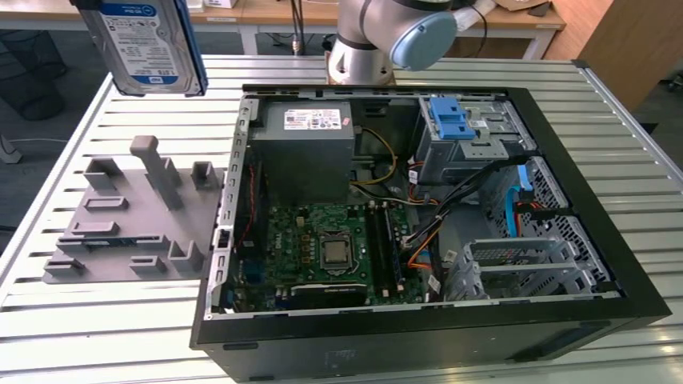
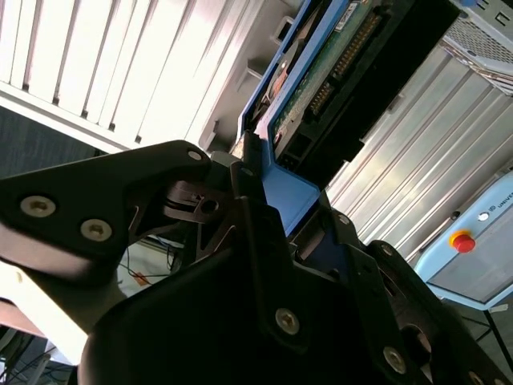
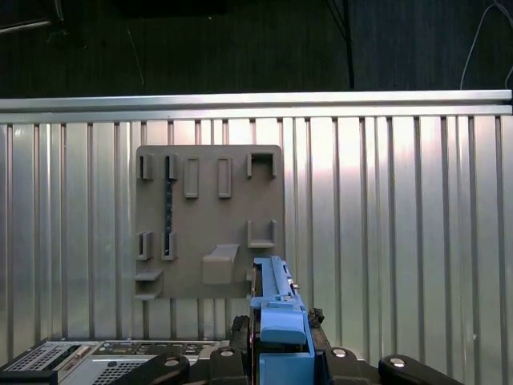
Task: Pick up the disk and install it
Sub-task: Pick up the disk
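The disk (image 1: 144, 44), silver with a white-and-blue label and a blue bracket, hangs upright in the air above the table's far corner on the exterior view's left. It is well clear of the grey holder plate (image 1: 139, 216) below it. In the second wrist view my gripper (image 2: 272, 200) is shut on the disk (image 2: 337, 72), with its black fingers (image 2: 200, 208) clamping the blue bracket at one end. The first wrist view looks down along the disk's blue edge (image 3: 276, 309), held by the gripper (image 3: 276, 357), onto the holder plate (image 3: 208, 220).
The open computer case (image 1: 597, 208) lies on the slatted metal table (image 1: 96, 320). Inside it are a grey power supply (image 1: 309, 128), a motherboard (image 1: 331, 248), a blue latch (image 1: 450, 120) and a metal drive cage (image 1: 523, 264). The arm's base (image 1: 363, 48) stands behind the case.
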